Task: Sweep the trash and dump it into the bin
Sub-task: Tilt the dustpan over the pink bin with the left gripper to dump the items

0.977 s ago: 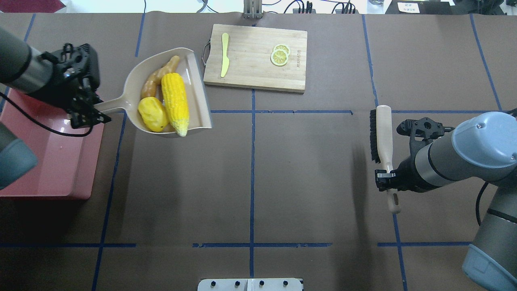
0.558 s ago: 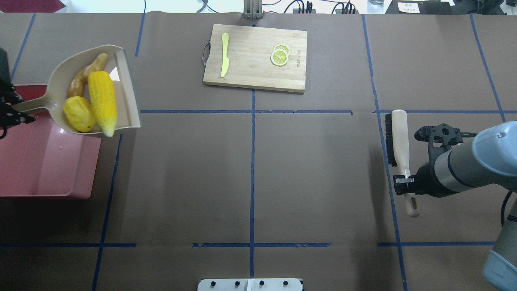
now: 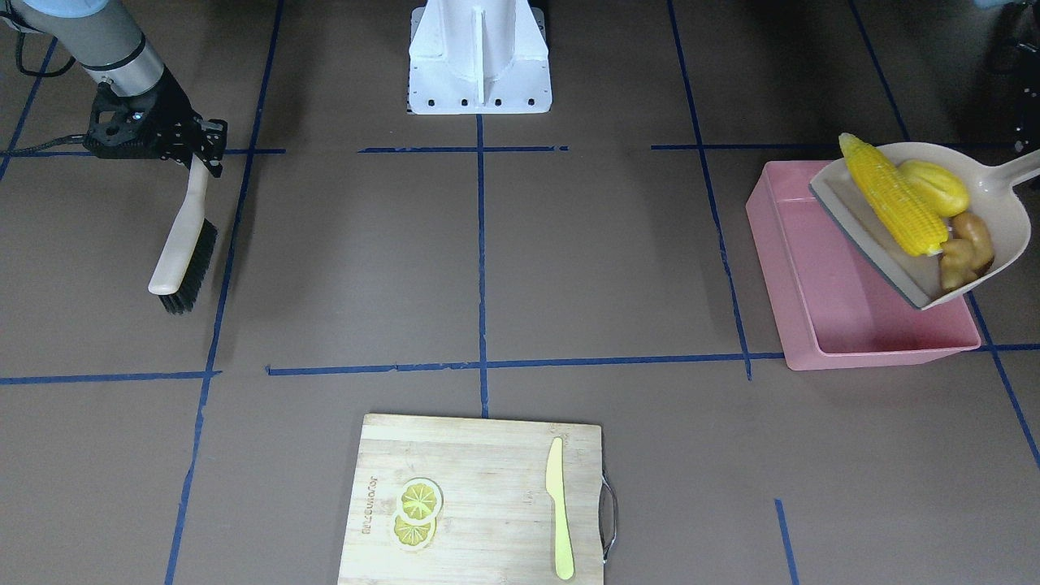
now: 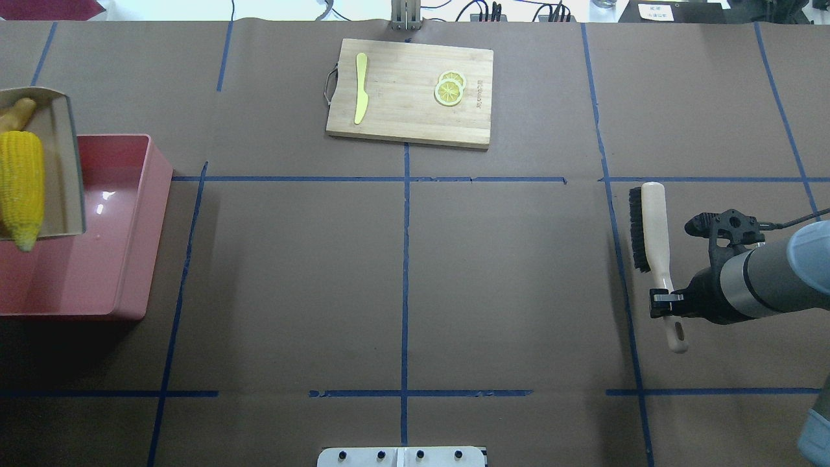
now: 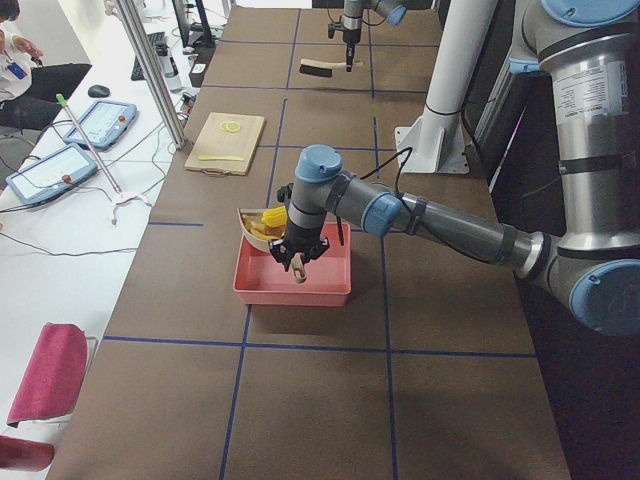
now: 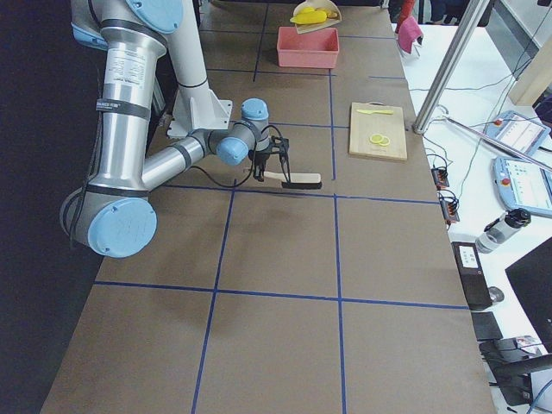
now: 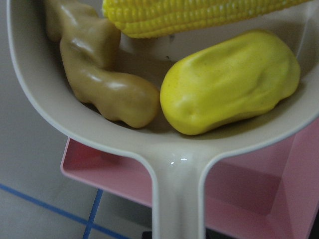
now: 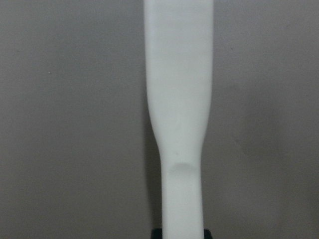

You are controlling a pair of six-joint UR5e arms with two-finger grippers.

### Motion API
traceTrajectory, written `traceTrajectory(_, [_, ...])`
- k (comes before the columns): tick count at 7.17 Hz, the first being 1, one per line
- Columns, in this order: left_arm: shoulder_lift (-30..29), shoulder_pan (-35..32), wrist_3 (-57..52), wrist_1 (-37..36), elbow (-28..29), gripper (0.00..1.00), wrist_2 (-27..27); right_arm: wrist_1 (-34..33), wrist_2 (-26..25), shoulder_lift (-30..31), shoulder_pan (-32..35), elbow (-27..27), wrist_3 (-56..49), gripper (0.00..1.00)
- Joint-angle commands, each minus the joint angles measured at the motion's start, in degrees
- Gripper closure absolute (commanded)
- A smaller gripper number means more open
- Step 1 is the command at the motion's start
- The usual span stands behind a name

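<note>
The beige dustpan [image 3: 1003, 211] hangs in the air over the pink bin [image 3: 845, 301]. In it lie the corn cob [image 3: 894, 207], the yellow potato piece [image 3: 934, 187] and the tan ginger root [image 3: 963, 252]. The left wrist view shows the corn [image 7: 199, 15], potato [image 7: 232, 82] and ginger [image 7: 99, 74] in the pan [image 7: 179, 169], with the bin [image 7: 249, 199] below. My left gripper [image 5: 297, 262] is shut on the dustpan handle. My right gripper [image 4: 668, 305] is shut on the handle of a brush [image 4: 652, 233], far to the right.
A wooden cutting board [image 4: 415, 91] at the table's far middle carries a yellow-green knife [image 4: 360, 87] and lemon slices [image 4: 449, 89]. The bin [image 4: 97, 259] sits at the table's left edge. The robot's white base [image 3: 479, 57] stands at the near middle.
My left arm carried the loaded dustpan leftward, from beside the cutting board to over the bin. My right arm moved the brush right and nearer the robot.
</note>
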State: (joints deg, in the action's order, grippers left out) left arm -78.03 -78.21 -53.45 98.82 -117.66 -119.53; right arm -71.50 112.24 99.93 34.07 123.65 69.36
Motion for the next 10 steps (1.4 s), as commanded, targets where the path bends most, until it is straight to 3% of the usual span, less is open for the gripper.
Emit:
traceTrajectory(1, [-0.2, -0.1, -14.6, -2.0, -0.2, 0.86, 14.3, 0.1, 0.0, -0.2, -0.1, -0.1, 0.2, 1.0])
traceTrajectory(2, [-2.0, -0.1, -17.4, -5.3, -0.5, 0.86, 15.1, 0.1, 0.0, -0.2, -0.1, 0.0, 0.5, 1.0])
traceTrajectory(5, [-9.3, 2.3, -29.4, -13.5, -0.7, 0.85, 25.9, 0.1, 0.2, -0.3, -0.1, 0.0, 1.0, 1.0])
traceTrajectory(6, [-9.9, 3.1, -33.9, -13.8, -0.7, 0.85, 32.2, 0.2, 0.2, -0.3, -0.1, 0.0, 1.0, 1.0])
traceTrajectory(7, [-10.4, 3.3, -36.5, -14.4, -0.6, 0.85, 32.7, 0.2, 0.2, -0.4, -0.2, 0.1, 1.2, 0.99])
traceTrajectory(8, [-10.6, 3.2, -35.3, -15.0, -0.4, 0.86, 29.8, 0.2, 0.2, -0.4, -0.2, 0.1, 1.3, 0.99])
traceTrajectory(9, [-11.2, 3.3, -30.6, -15.1, 0.6, 0.86, 19.1, 0.2, 0.2, -0.4, -0.2, 0.1, 1.3, 0.99])
traceTrajectory(10, [-12.1, 3.3, -23.8, -15.1, 0.3, 0.86, 11.8, 0.2, 0.2, -0.5, -0.2, 0.1, 1.3, 0.99])
